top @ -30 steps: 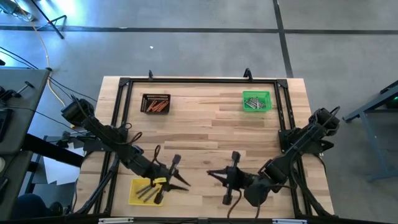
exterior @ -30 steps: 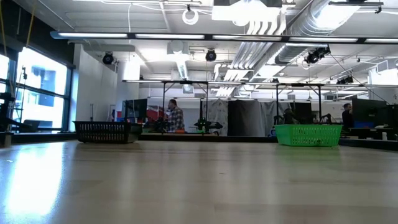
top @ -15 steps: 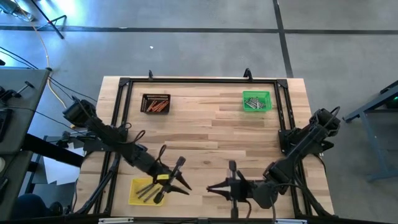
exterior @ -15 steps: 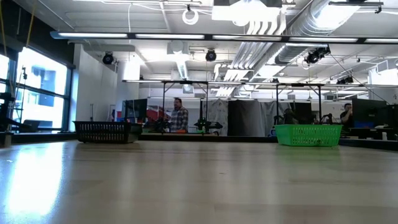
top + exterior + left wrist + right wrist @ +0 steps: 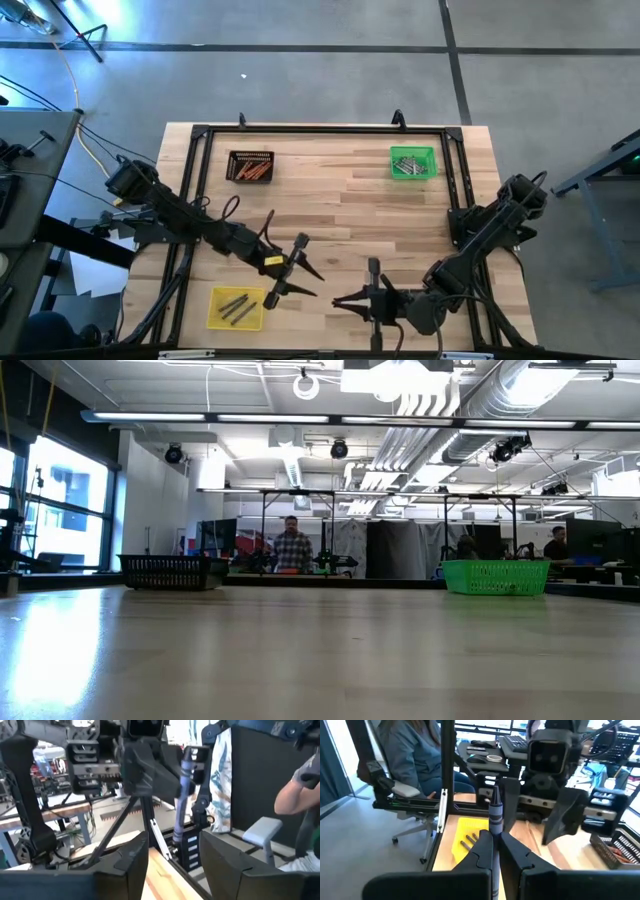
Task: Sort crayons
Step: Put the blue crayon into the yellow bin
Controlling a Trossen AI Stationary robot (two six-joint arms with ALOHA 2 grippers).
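High view: pale wood-plank tabletop point(image 5: 330, 210) edged by a black frame, set on a grey concrete floor. Black tray point(image 5: 251, 166) of orange-red crayons point(image 5: 255, 172) near the far left corner; green tray point(image 5: 412, 162) of grey crayons point(image 5: 404, 166) near the far right; yellow tray point(image 5: 237, 307) with grey crayons point(image 5: 234, 305) at the near left edge. Left gripper point(image 5: 298, 279) above bare wood just beside the yellow tray, jaws part open and holding nothing. Right gripper point(image 5: 340, 300) high over the near edge, jaws shut on a blue-purple crayon point(image 5: 494, 813), seen upright between them in the right wrist view and again beyond the left fingers point(image 5: 125, 865) in the left wrist view.

Low view: bare tabletop running level to the black and green trays at its far edge; beyond, an open workshop with bright ceiling lights, exposed ducts, windows at left and a person point(image 5: 292, 548) standing far off. Right wrist view: a seated person in a chair beside the tabletop.
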